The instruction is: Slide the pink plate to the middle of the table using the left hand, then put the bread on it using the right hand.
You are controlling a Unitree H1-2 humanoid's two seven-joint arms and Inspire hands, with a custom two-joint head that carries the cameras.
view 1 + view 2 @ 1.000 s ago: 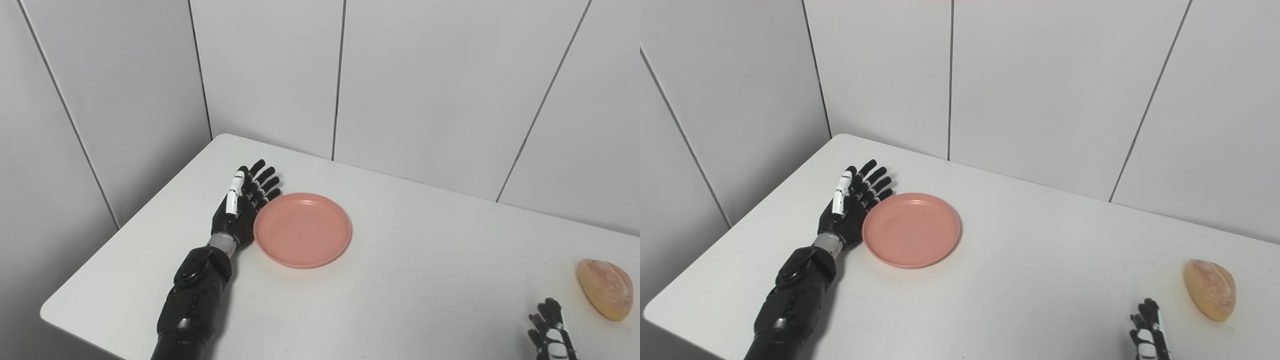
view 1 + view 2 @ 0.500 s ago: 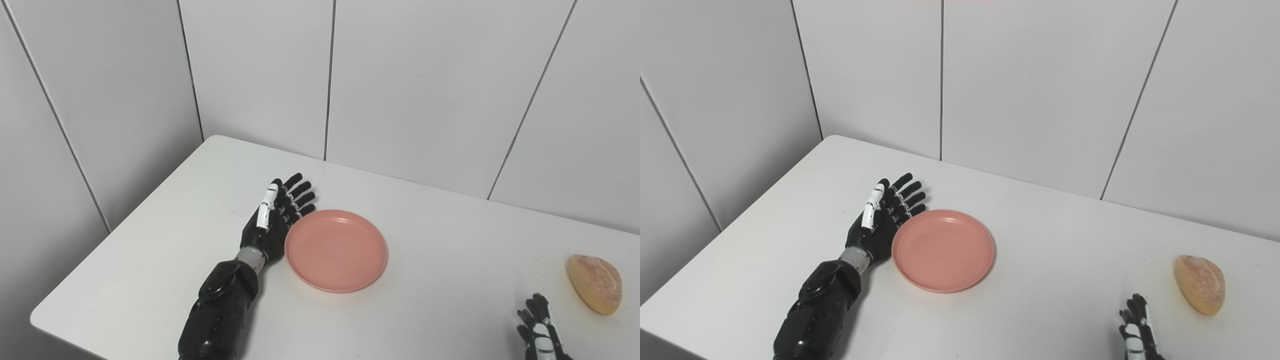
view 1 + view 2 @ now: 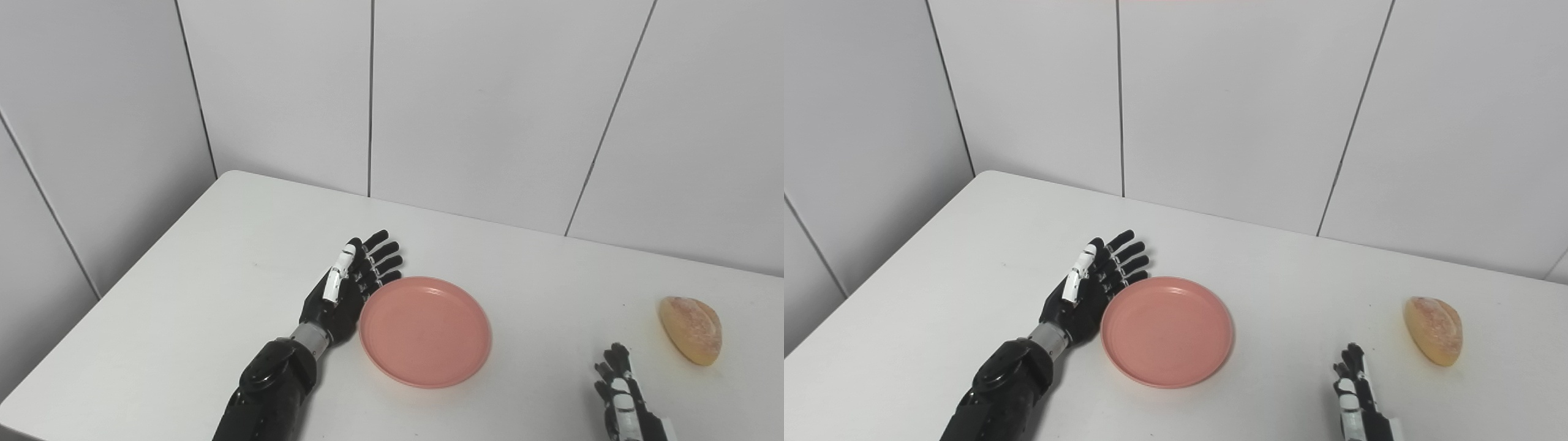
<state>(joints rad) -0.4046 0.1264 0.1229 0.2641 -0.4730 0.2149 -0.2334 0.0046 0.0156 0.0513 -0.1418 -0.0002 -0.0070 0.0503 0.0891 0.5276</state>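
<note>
Plate in pink is sitting mid-table, looking light, stiff and slippery, and you are pushing its nine o'clock rim with your flat, empty left hand while your right hand is waiting spread, bread at three o'clock

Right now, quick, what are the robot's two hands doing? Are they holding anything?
Left hand: open, flat against the pink plate's left rim, gripping nothing.
Right hand: open, empty, near the bread but apart from it.
</note>
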